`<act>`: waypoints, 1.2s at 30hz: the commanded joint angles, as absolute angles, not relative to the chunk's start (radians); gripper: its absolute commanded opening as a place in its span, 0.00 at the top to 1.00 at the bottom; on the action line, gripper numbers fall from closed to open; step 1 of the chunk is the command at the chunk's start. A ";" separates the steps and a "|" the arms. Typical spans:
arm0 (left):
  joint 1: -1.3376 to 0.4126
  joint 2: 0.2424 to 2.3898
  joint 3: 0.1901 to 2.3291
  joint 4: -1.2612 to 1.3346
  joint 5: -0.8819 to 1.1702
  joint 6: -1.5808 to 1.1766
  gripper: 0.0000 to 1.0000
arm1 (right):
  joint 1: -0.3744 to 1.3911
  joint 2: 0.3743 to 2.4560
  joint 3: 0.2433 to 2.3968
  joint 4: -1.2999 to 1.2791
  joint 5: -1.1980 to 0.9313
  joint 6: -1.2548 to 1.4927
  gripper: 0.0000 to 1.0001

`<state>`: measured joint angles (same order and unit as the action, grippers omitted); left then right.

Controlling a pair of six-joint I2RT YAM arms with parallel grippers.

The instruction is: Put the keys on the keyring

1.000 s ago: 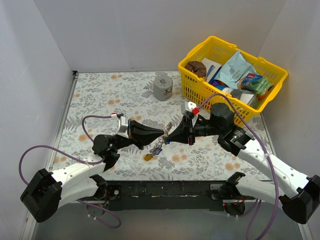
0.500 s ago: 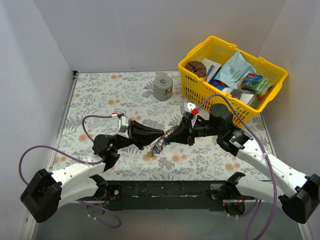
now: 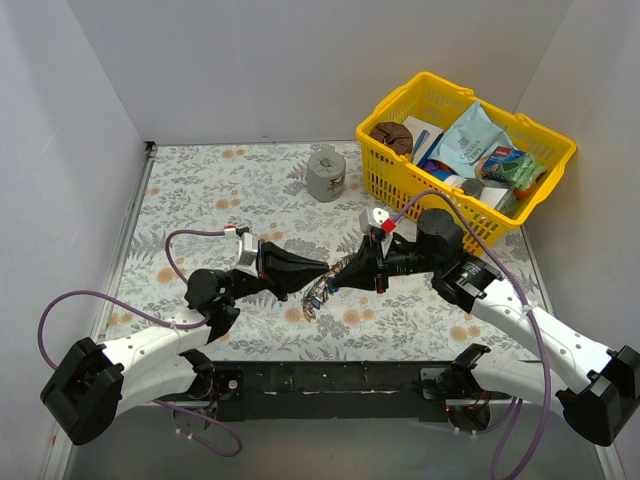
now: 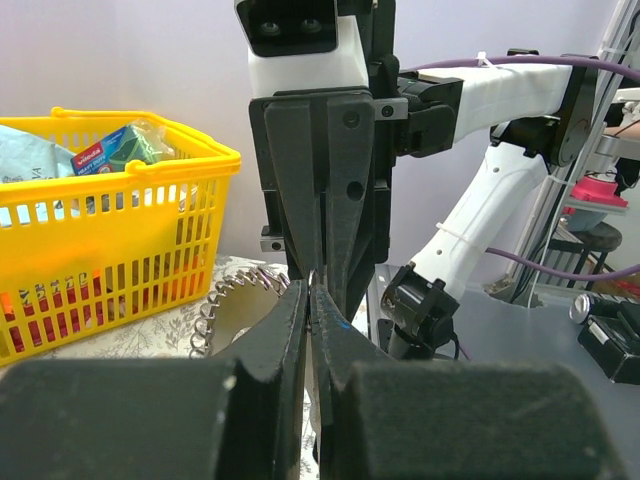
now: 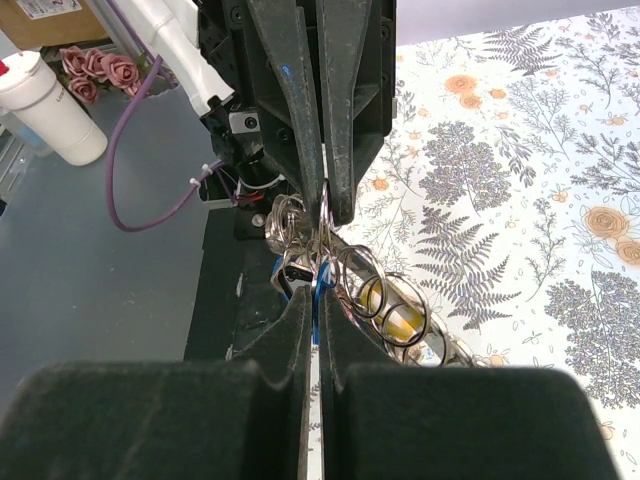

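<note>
My two grippers meet tip to tip over the middle of the table. My left gripper (image 3: 325, 268) (image 4: 312, 295) is shut on the edge of the grey ridged keyring (image 4: 228, 293), which sticks out to its left in the left wrist view. My right gripper (image 3: 333, 281) (image 5: 318, 300) is shut on a blue-headed key (image 5: 318, 288). A bunch of keys (image 3: 317, 296) with small split rings (image 5: 365, 282) hangs under the two tips. A yellow key head (image 5: 392, 312) lies just beyond it, and a dark key head (image 5: 290, 283) sits at its left.
A grey cylindrical can (image 3: 326, 175) stands at the back centre. A yellow basket (image 3: 395, 98) full of packets sits at the back right, and also shows in the left wrist view (image 4: 110, 215). White walls close in the flowered table (image 3: 200, 190).
My right gripper has moved down very slightly. The hanging bunch of keys has shifted slightly to the right under the tips.
</note>
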<state>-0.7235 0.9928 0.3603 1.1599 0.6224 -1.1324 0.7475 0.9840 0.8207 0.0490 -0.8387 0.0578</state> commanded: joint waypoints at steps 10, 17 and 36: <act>-0.727 0.973 0.423 1.236 0.623 -1.149 1.00 | 0.750 1.020 0.808 0.071 -0.864 0.066 0.99; -0.727 0.966 0.423 1.232 0.627 -1.152 1.00 | 0.756 1.048 0.821 0.071 -0.868 0.066 0.99; -0.727 0.966 0.422 1.201 0.641 -1.146 1.00 | 0.762 1.054 0.850 0.080 -0.841 0.071 0.97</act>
